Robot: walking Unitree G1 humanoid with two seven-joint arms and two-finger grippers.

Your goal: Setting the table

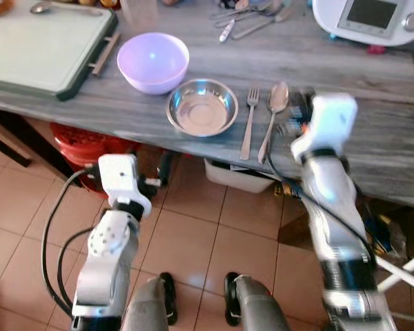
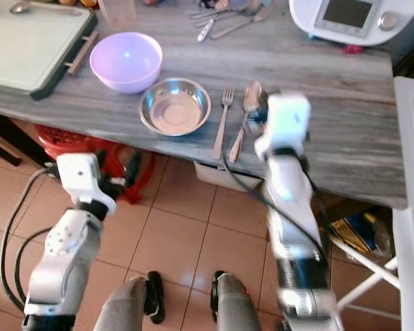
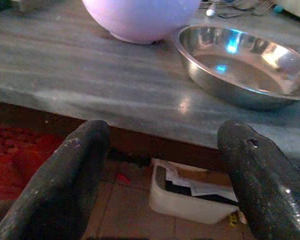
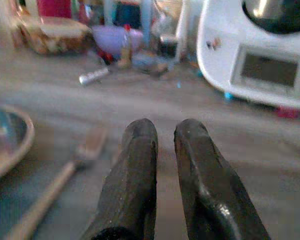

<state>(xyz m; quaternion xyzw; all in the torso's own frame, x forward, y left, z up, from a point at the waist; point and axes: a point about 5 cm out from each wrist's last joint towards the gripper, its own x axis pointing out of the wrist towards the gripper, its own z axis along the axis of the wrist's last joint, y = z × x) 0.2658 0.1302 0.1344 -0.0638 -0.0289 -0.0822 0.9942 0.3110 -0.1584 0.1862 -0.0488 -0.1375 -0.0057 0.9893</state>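
A lilac bowl (image 1: 153,61) stands on the grey wooden table (image 1: 372,124), with a steel bowl (image 1: 201,107) touching its front right. Right of the steel bowl a fork (image 1: 249,121) and a spoon (image 1: 274,114) lie side by side, handles toward me. My right gripper (image 4: 165,127) hovers low over the table just right of the spoon (image 4: 90,145), fingers shut with nothing between them; it is blurred in the eye views (image 1: 297,114). My left gripper (image 3: 165,135) is open just in front of the table's front edge, at about table-top height, facing both bowls, and holds nothing.
A white and green board (image 1: 41,45) lies at the table's back left. A white appliance with a screen (image 1: 369,17) stands back right, and loose cutlery (image 1: 252,17) lies beside it. Under the table sit a red basket (image 1: 83,145) and a white box (image 1: 238,176).
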